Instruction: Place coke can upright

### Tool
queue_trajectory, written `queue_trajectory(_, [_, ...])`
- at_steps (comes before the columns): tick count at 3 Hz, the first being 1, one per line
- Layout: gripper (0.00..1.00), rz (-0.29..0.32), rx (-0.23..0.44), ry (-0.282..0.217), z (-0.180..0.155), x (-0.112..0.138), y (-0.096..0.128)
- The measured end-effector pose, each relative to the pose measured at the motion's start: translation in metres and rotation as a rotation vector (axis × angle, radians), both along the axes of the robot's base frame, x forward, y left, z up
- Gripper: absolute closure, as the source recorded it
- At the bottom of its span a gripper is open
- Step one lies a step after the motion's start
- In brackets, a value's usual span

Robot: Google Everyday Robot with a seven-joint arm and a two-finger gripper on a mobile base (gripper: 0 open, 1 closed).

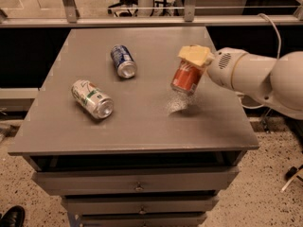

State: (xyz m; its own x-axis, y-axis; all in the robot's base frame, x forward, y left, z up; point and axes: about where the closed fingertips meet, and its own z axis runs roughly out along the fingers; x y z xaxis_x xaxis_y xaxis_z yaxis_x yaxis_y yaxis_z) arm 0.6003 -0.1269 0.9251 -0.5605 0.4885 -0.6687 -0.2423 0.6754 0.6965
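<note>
The gripper (pixel 193 59) was positioned over the right part of the table (pixel 142 131), its fingers clamped on the upper end of the coke can (pixel 186 77). The can hung clear of the surface and tilted, with its lower end angled toward the near left. Gripping it by the upper end probably left the base free to meet the table flat. The tilt would need correcting before release.

The blue can (pixel 123 60) lay on its side at the far centre. The white-and-green can (pixel 93 99) lay on its side at the near left. Neither can's contents could be determined. The drawers (pixel 137 181) below were closed, so their contents were hidden.
</note>
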Motion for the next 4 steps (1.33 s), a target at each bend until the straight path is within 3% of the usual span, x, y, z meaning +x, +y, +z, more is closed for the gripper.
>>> queue_trajectory(1, [1.00, -0.125, 0.021, -0.151, -0.018, 0.014, -0.065])
queue_trajectory(2, [1.00, -0.173, -0.072, -0.331, -0.028, 0.014, -0.092])
queue_trajectory(3, [1.00, -0.050, -0.207, -0.601, 0.023, 0.002, -0.031])
queue_trajectory(4, [1.00, 0.056, -0.234, -0.741, 0.066, -0.013, 0.023])
